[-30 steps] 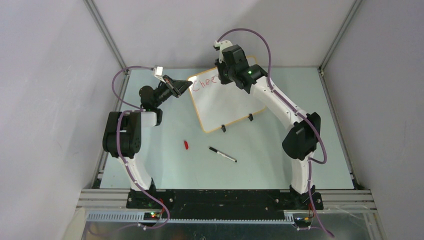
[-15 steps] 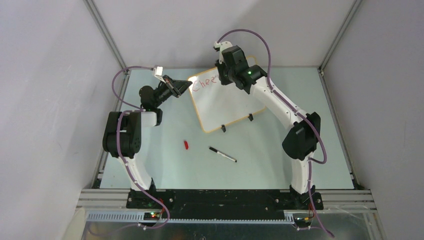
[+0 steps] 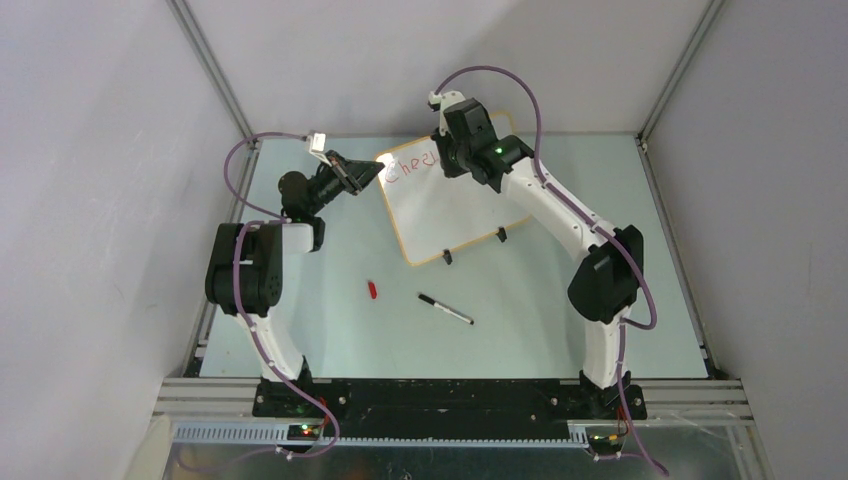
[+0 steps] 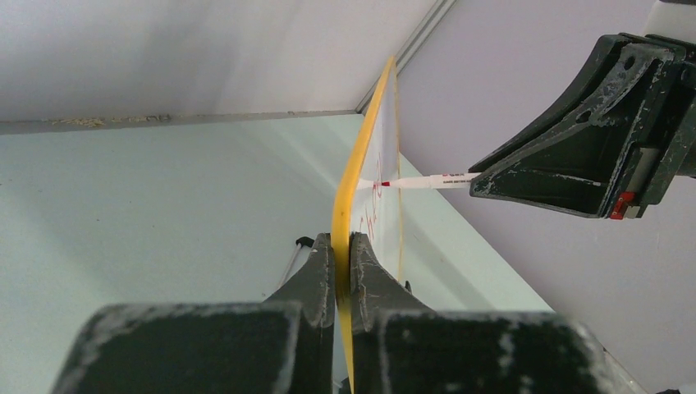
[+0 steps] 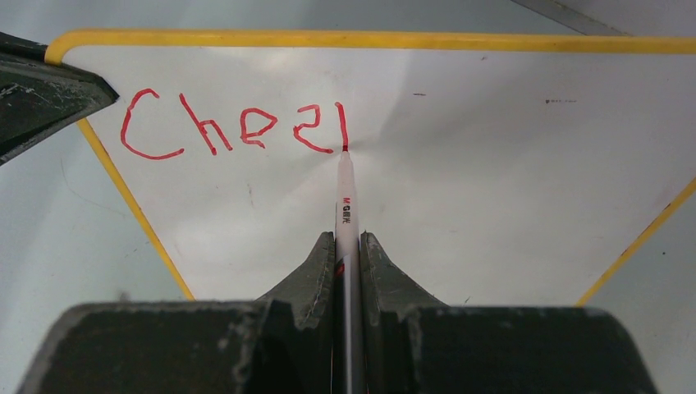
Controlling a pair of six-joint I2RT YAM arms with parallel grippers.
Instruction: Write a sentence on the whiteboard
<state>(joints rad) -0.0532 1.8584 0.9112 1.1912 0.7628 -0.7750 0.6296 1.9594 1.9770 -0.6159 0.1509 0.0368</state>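
The whiteboard [image 3: 450, 205] stands tilted at the back of the table, white with an orange-tan rim. My left gripper [image 3: 376, 172] is shut on its left rim [image 4: 343, 246]. My right gripper [image 3: 447, 155] is shut on a red marker [image 5: 345, 213], whose tip touches the board. The sentence [image 5: 234, 127] is red letters reading "Che", then a "2"-like shape, plus one upright stroke, in one row near the top left; it also shows in the top view [image 3: 410, 168]. In the left wrist view the marker [image 4: 427, 180] meets the board face edge-on.
A black-capped marker [image 3: 445, 308] lies on the table in front of the board. A small red cap [image 3: 372, 290] lies to its left. The board's two black clip feet [image 3: 447, 257] rest on the table. Grey walls close in behind.
My right gripper has shifted slightly down and to the front along the board. The red writing has gained a stroke after "Che" and the "2"-like shape. The left arm has not moved.
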